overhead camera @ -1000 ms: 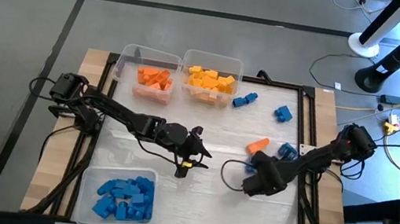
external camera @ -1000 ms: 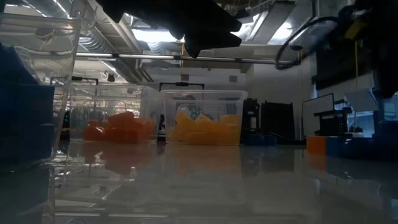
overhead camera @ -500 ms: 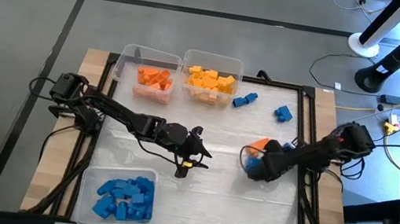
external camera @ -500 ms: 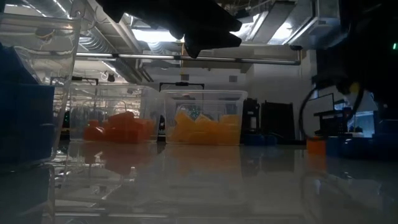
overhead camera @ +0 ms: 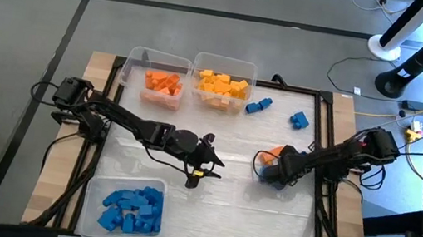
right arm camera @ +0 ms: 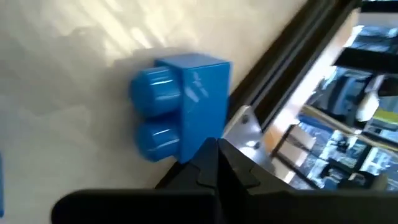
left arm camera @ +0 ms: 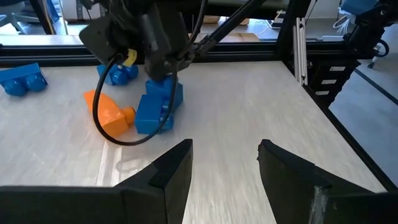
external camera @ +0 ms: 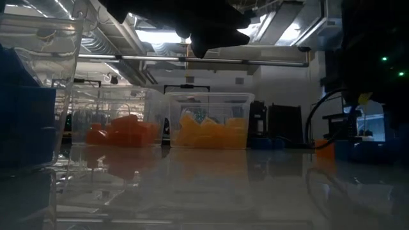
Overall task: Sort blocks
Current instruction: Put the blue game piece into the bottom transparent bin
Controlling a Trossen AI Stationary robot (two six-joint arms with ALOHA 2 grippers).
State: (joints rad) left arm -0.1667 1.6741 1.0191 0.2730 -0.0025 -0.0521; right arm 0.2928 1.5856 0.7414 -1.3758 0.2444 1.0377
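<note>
The left arm reaches out low from the left side toward the middle of the table. The left gripper (overhead camera: 197, 169) hangs there with its two fingers (left arm camera: 169, 171) spread apart. The right arm comes in from the right side and bends down low. The right gripper (overhead camera: 276, 167) has its fingers pressed together.

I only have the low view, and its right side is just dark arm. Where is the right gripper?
Observer: From above, the right gripper is down at a blue block beside an orange block, near the table's right rail.
Operator: And the left one?
Observer: The left gripper hovers mid-table, fingers open, holding nothing.
Operator: Any other strays?
Observer: Two more blue blocks lie loose to the right of the yellow bin.
</note>
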